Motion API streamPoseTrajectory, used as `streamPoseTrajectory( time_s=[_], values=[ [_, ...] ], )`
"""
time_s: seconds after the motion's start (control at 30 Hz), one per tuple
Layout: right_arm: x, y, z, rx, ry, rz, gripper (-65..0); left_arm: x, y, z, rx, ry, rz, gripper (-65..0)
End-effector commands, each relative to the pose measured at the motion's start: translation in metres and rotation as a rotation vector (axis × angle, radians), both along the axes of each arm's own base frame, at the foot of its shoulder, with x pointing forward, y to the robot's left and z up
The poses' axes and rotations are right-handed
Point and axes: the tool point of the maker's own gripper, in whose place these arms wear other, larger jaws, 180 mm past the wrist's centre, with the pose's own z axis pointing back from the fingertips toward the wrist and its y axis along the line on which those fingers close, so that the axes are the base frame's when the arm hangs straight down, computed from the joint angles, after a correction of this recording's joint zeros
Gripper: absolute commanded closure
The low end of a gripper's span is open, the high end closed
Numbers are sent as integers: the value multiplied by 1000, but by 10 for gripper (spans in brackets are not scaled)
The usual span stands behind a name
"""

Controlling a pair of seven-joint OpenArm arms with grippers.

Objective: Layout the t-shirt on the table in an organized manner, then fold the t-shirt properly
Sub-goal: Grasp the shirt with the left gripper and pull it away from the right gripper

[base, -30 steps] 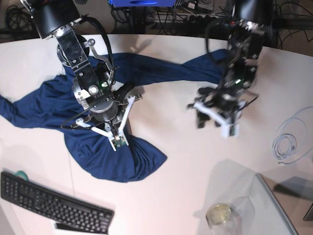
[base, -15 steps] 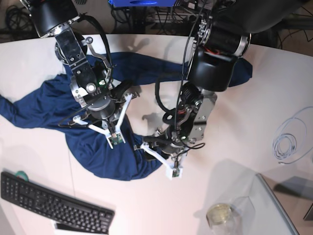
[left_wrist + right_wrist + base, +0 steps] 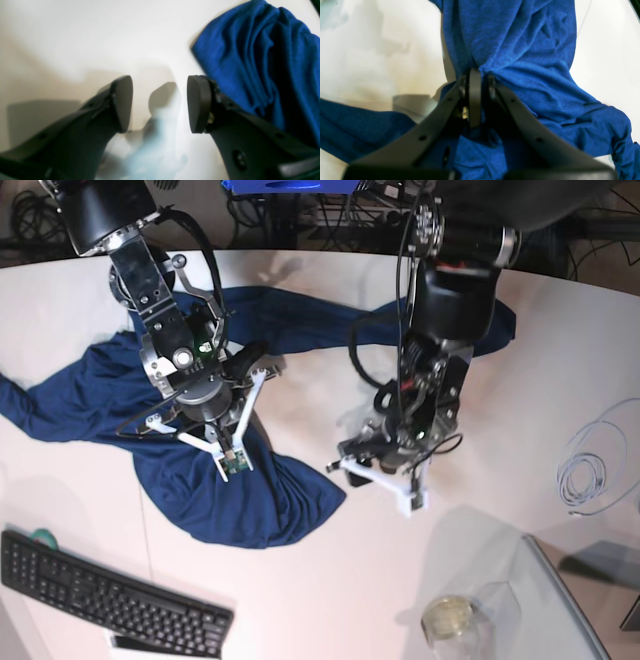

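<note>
Two pincers work: the right pincer (image 3: 478, 82) is clamped on the t-shirt (image 3: 240, 500); the left pincer (image 3: 160, 105) stands apart, empty, above the desk (image 3: 330, 600).

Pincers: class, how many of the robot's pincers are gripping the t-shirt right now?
1. The right pincer is shut on the t-shirt; the left pincer hangs open over the bare table, beside the cloth.

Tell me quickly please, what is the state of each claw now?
Left claw: open, holding nothing, over the bare table beside the t-shirt.
Right claw: closed, pinching a fold of the t-shirt.
</note>
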Motion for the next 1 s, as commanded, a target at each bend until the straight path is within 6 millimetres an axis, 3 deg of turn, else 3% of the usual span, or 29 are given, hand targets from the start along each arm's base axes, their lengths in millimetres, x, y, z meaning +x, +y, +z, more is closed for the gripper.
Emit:
streamPoseTrajectory(
  time_s=[0.0, 0.17, 0.37, 0.43, 0.53, 0.63, 0.67, 0.73, 0.87, 0.97],
  values=[
    [13, 1, 15, 9, -58, -4, -9, 15, -17, 12, -16, -28, -33, -334],
    [13, 1, 15, 10, -59, -3, -9, 34, -43, 14, -17, 2, -79, -334],
    [13, 1, 16, 10, -61, -3, -9, 41, -48, 4, 7, -36, -43, -321],
    [13, 1, 16, 10, -61, -3, -9, 40, -45, 1, 14, -44, -34, -242],
    [13, 1, 15, 10, -59, -3, -9, 40, -41, 0, 21, -65, -22, 0],
    [13, 2, 16, 13, -59, -5, -17, 41, -34, 1, 31, -69, -17, 0],
    [14, 2, 15, 14, -58, -5, -24, 43, -20, 1, 47, -75, -5, 0],
    [14, 3, 16, 17, -60, -5, -110, 48, 3, 7, 62, -103, 26, 0],
    [11, 4, 17, 9, -31, 3, -428, 41, 56, 18, 119, -89, 26, 0],
    [6, 3, 25, 24, -45, 31, -602, 25, 94, 35, 138, -109, 58, 0]
  ],
)
